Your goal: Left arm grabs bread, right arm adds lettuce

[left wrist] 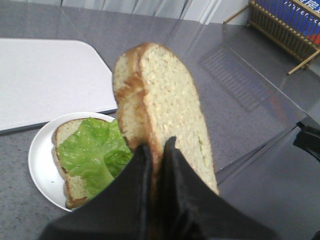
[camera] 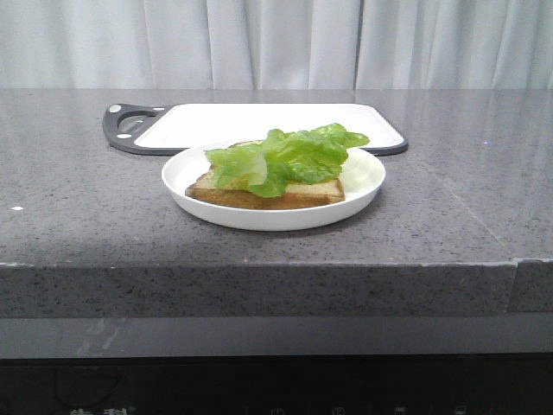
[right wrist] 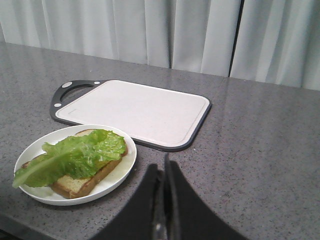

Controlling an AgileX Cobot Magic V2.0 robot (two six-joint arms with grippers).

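Item: left tool (left wrist: pixel 156 165) clenched on bread (left wrist: pixel 165 105), held upright above plate (left wrist: pixel 37 160). Lettuce (left wrist: pixel 92 150) lies below-beside it. Right tool (right wrist: pixel 164 200) closed, empty, nr counter edge.

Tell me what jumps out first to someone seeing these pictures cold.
The bright green lettuce draws the eye first, draped over a bread slice on a white plate on the grey counter, in front of a white cutting board. Next is the second bread slice in the left wrist view, held up on edge between the left gripper's black fingers above the plate. The right gripper is shut and empty beside the plate.
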